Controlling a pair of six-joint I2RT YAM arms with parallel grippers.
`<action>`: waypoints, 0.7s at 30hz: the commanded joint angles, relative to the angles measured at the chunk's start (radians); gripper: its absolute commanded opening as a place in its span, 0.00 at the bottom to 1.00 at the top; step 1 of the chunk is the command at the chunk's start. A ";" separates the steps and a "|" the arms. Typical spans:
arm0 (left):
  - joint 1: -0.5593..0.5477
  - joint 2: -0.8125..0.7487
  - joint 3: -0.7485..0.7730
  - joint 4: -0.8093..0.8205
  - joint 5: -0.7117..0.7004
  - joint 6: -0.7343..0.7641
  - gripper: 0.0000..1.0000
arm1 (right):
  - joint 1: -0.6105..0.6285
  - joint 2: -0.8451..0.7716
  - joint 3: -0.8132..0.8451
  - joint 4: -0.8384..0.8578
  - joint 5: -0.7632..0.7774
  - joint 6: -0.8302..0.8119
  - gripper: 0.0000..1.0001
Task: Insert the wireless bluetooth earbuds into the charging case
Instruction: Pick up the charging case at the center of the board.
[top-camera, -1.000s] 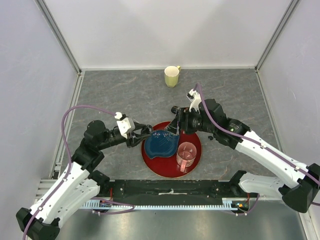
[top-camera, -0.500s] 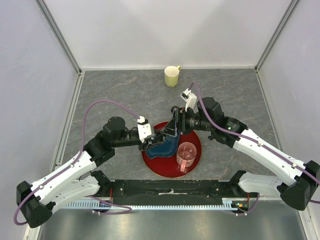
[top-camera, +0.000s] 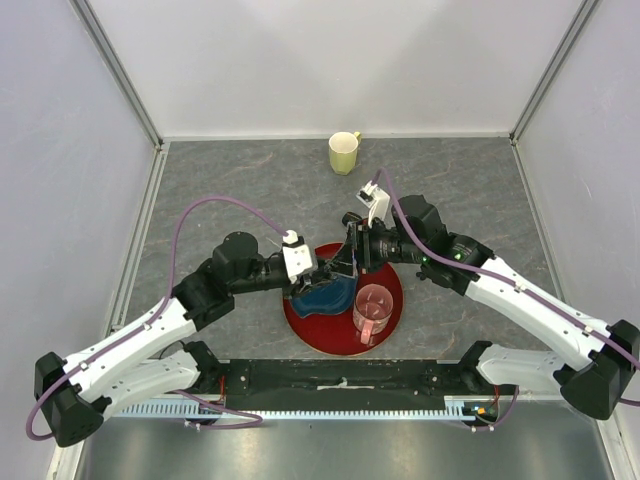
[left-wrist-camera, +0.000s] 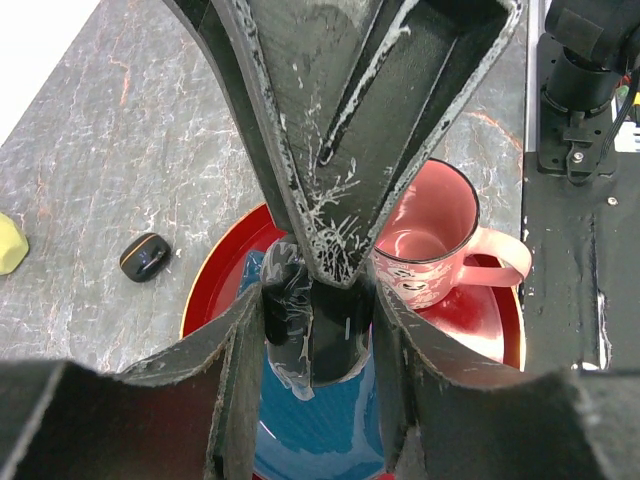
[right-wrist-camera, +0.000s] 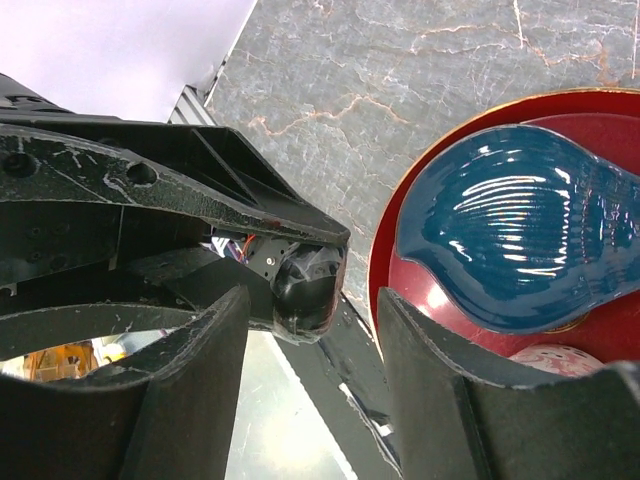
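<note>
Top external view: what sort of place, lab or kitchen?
Likely a lab robot cell: plain white walls on aluminium rails, a grey stone-look table, props like a yellow cup and red plate.

Right gripper (right-wrist-camera: 312, 375) has its fingers spread either side of a glossy black charging case (right-wrist-camera: 308, 292), gaps on both sides, no contact. Case is pinched at the tips of the left gripper (right-wrist-camera: 305, 262), reaching in from frame left. Right side: blue shell-shaped dish (right-wrist-camera: 520, 225) on red plate (right-wrist-camera: 440, 300), grey marble tabletop (right-wrist-camera: 400, 70) beyond.
</note>
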 joint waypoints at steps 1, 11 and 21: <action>-0.013 0.004 0.045 0.051 -0.027 0.029 0.02 | 0.009 0.011 0.048 -0.016 -0.013 -0.034 0.61; -0.034 0.016 0.047 0.056 -0.025 0.027 0.02 | 0.022 0.042 0.051 -0.009 -0.006 -0.034 0.49; -0.036 0.011 0.044 0.070 -0.110 -0.028 0.08 | 0.023 0.038 0.044 -0.003 -0.012 -0.029 0.10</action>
